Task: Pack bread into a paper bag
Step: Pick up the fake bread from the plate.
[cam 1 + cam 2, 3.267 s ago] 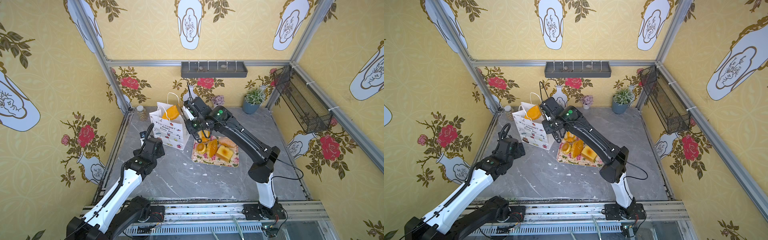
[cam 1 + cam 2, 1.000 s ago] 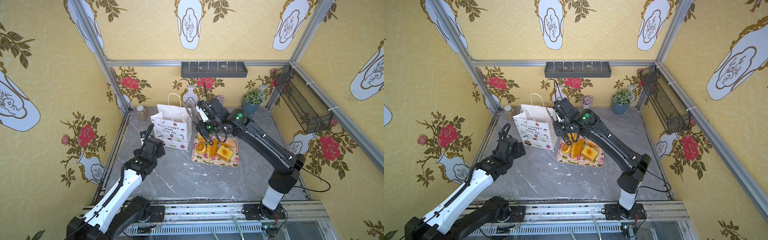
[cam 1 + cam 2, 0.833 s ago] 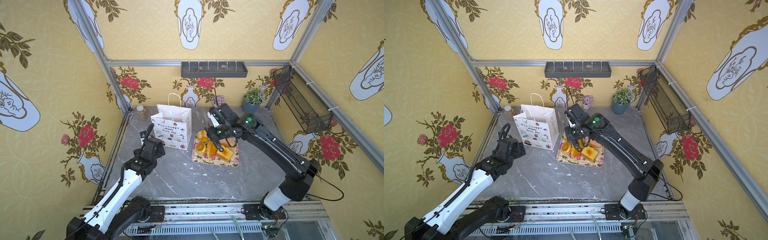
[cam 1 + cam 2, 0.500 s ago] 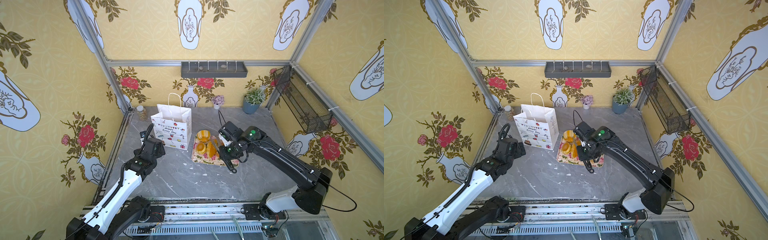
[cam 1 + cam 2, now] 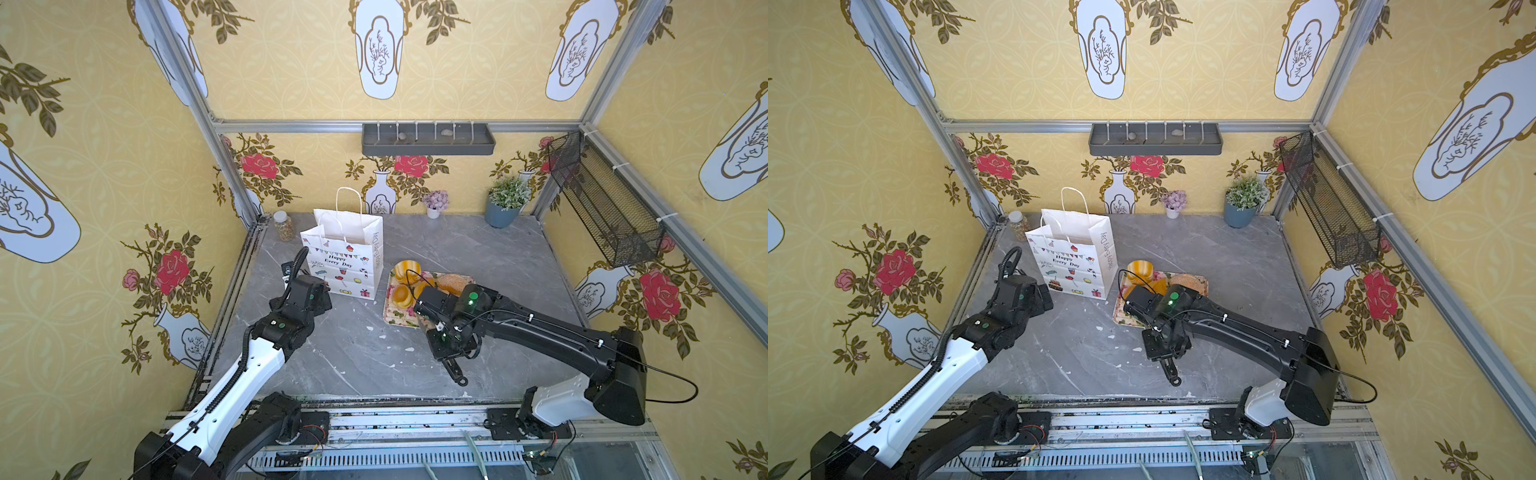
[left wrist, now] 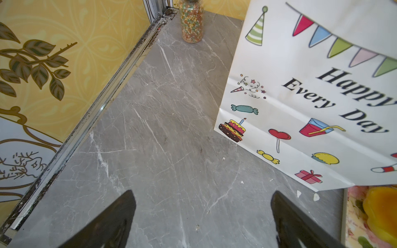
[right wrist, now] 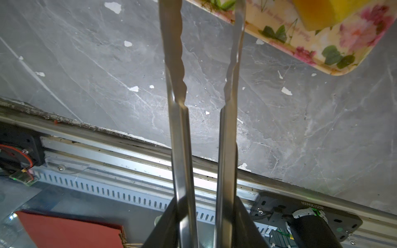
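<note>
The white paper bag (image 5: 345, 257) (image 5: 1071, 257) (image 6: 311, 96) stands upright at the back left. Bread lies on the floral tray (image 5: 399, 320) (image 7: 300, 45): a pumpkin-shaped bun (image 5: 406, 269), a round bun (image 5: 401, 294), a seeded bun (image 5: 452, 282) and yellow toast (image 7: 322, 12). My right gripper (image 7: 205, 206) (image 5: 444, 340) is shut on steel tongs (image 7: 178, 107) in front of the tray. The tongs' arms stand apart and their tips run out of frame. My left gripper (image 6: 203, 193) (image 5: 309, 293) hangs open and empty over the table by the bag's front left corner.
A jar of coloured beads (image 5: 284, 226) (image 6: 191, 21) stands behind the bag in the corner. A potted plant (image 5: 505, 203) and a small flower pot (image 5: 435, 203) line the back wall. A wire basket (image 5: 602, 208) hangs on the right wall. The front rail (image 7: 129, 154) borders the table.
My right arm has swung with the tongs from beside the bag, across the tray, toward the table's front. The left arm has not moved; the bag has shifted slightly to the right.
</note>
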`<state>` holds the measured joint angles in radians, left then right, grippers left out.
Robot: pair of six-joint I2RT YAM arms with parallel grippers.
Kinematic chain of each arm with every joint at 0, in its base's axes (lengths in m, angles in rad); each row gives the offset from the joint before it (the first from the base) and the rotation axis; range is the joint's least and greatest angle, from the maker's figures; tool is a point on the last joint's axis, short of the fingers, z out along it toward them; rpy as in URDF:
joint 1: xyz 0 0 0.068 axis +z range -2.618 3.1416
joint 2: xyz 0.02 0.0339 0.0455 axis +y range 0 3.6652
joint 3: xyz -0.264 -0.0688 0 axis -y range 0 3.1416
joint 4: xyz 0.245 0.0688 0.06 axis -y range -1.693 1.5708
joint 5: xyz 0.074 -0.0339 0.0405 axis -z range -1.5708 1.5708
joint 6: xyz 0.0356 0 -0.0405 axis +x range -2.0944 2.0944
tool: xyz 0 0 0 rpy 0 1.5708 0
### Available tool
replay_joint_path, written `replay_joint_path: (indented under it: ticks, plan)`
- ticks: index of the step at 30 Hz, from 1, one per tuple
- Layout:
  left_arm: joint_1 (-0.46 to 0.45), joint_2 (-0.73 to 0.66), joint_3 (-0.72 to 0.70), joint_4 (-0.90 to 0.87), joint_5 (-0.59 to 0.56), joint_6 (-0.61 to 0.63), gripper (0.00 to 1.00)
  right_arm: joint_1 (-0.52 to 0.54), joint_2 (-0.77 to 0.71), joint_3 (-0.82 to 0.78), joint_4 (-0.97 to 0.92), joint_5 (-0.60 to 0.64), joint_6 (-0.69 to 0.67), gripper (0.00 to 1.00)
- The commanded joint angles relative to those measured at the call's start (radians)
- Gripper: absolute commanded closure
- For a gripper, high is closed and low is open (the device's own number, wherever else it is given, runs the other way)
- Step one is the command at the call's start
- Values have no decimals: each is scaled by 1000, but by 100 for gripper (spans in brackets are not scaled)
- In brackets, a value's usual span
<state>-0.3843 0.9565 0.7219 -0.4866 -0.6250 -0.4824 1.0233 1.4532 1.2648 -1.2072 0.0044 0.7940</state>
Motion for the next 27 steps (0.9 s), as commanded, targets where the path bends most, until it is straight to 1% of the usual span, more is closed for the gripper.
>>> replay_joint_path:
  ticks: [1, 3, 7, 17, 22, 27]
  plan:
    - [2, 7, -6, 31, 7, -4, 1, 19, 19, 35, -31, 105, 33, 61]
    - [1, 11, -3, 31, 7, -2, 1, 32, 40, 63, -48, 129, 30, 61]
    - [1, 7, -7, 30, 3, 0, 1, 55, 74, 101, -56, 140, 22, 57]
    - [1, -13, -18, 22, -5, -2, 1, 64, 134, 75, -2, 146, -2, 57]
    - [1, -17, -22, 24, -3, -5, 1, 64, 160, 80, -3, 183, -22, 57]
    - [1, -9, -18, 23, 1, -5, 1, 64, 208, 114, -31, 250, -68, 56]
